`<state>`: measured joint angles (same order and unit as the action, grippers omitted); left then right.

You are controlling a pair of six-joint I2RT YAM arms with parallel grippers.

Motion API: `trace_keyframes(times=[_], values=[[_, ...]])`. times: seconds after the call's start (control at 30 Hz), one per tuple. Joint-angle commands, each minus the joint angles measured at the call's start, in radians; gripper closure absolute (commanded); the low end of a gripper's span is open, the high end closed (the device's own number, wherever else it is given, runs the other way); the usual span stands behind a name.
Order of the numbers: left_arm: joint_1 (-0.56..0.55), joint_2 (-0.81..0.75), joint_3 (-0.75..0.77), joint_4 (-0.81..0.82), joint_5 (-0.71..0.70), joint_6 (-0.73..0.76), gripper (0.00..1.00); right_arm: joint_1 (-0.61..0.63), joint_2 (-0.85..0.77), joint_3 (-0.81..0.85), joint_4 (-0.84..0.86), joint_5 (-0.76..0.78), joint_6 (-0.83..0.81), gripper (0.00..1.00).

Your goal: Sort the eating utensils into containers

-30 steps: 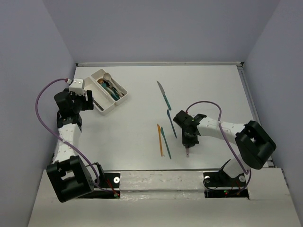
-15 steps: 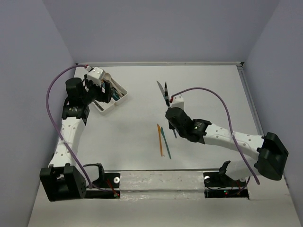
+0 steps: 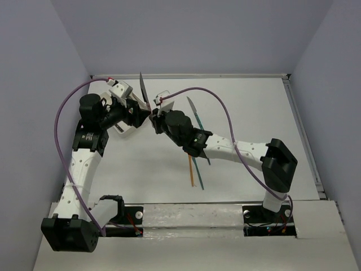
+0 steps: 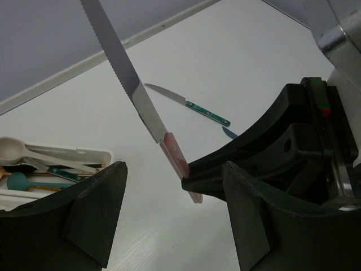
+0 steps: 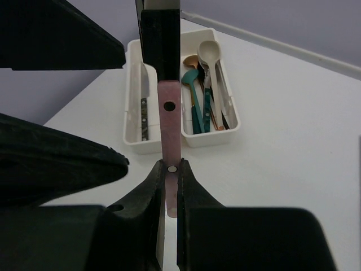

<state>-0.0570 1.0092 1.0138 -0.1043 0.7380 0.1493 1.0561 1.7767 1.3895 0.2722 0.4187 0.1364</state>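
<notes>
Pale lilac walls box in a white worktop [image 3: 254, 101]. At the upper left of the overhead view we see the containers [image 5: 148, 148], already holding spoons and a knife. Just right of them the left end effector [image 3: 135, 112] hovers with its jaws spread. Between those jaws rises the pink-handled knife [image 4: 125, 73], blade up, its handle pinched by the right end effector [image 5: 170, 169]. Further right, loose knives [image 3: 194, 114] lie on the worktop. We judge this a handover: next the left jaws must close on the knife before the right lets go.
</notes>
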Motion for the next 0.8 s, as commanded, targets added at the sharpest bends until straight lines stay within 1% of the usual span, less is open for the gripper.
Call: trace_keyframes(times=[0.0,0.13,0.23,0.33,0.37,0.43,0.47,0.5,0.53,0.63,0.67,0.73,0.77], values=[[-0.004,-0.006,-0.009,0.018,-0.021,-0.030,0.21,0.022,0.024,0.098,0.082,-0.026,0.003,1.00],[-0.004,0.000,-0.023,0.075,-0.052,-0.068,0.21,0.022,0.041,0.105,0.088,-0.063,-0.001,1.00],[-0.006,0.008,-0.043,0.133,-0.071,-0.108,0.24,0.031,0.043,0.105,0.093,-0.084,0.000,1.00],[-0.006,0.014,-0.058,0.169,-0.104,-0.131,0.30,0.031,0.038,0.103,0.097,-0.095,0.005,1.00],[-0.006,0.015,-0.063,0.176,-0.111,-0.134,0.34,0.031,0.036,0.102,0.099,-0.100,0.009,1.00],[-0.006,0.017,-0.073,0.196,-0.123,-0.140,0.37,0.031,0.038,0.103,0.101,-0.124,0.011,1.00],[-0.006,0.019,-0.078,0.209,-0.130,-0.143,0.42,0.031,0.039,0.106,0.101,-0.130,0.017,1.00],[-0.006,0.019,-0.080,0.213,-0.134,-0.142,0.44,0.031,0.041,0.108,0.101,-0.133,0.020,1.00],[-0.006,0.020,-0.081,0.218,-0.135,-0.143,0.51,0.031,0.046,0.109,0.101,-0.141,0.020,1.00],[-0.006,0.023,-0.087,0.227,-0.135,-0.143,0.59,0.031,0.053,0.115,0.104,-0.143,0.025,1.00],[-0.006,0.023,-0.092,0.227,-0.134,-0.143,0.66,0.031,0.053,0.115,0.105,-0.143,0.029,1.00],[-0.006,0.023,-0.098,0.226,-0.131,-0.142,0.75,0.031,0.053,0.115,0.108,-0.146,0.031,1.00],[-0.006,0.020,-0.104,0.224,-0.132,-0.142,0.87,0.031,0.053,0.117,0.108,-0.144,0.031,1.00]])
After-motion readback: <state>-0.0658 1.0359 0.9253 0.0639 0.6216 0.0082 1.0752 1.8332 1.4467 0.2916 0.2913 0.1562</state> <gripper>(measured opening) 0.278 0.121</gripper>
